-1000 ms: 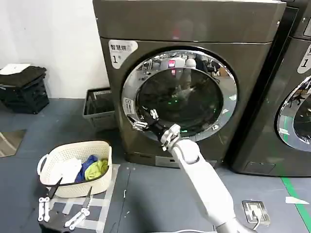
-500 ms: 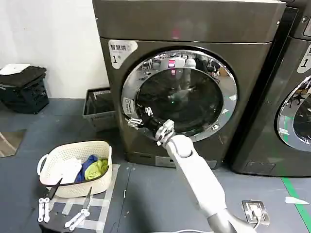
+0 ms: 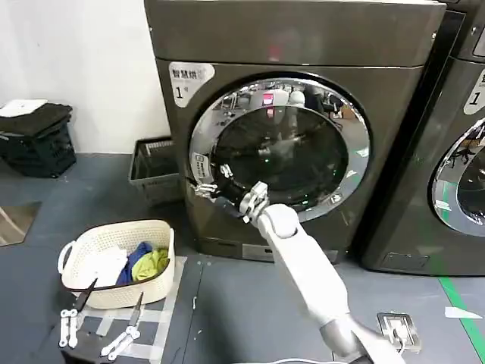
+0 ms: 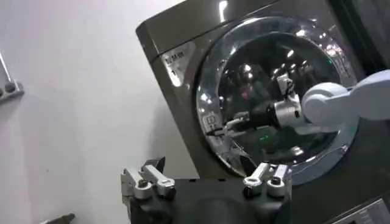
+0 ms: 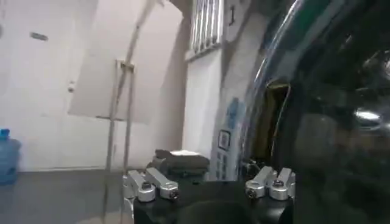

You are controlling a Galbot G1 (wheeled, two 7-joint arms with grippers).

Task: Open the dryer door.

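The dryer is dark grey-brown with a white "1" sticker at its upper left. The dryer door, a chrome ring around dark glass, lies flat against the front. My right arm reaches up from the lower right, and the right gripper is open at the ring's left edge, beside a small label. In the right wrist view the right gripper points at a dark slot beside the chrome rim. The left wrist view shows the door and the right gripper on its edge. My left gripper is held open, well above the floor.
A white laundry basket with clothes sits on the floor left of the dryer. A grey crate stands against the dryer's left side and a black crate farther left. A second machine stands at the right.
My right gripper has shifted slightly left and up at the left edge of the chrome ring. The door and the left arm have not moved.
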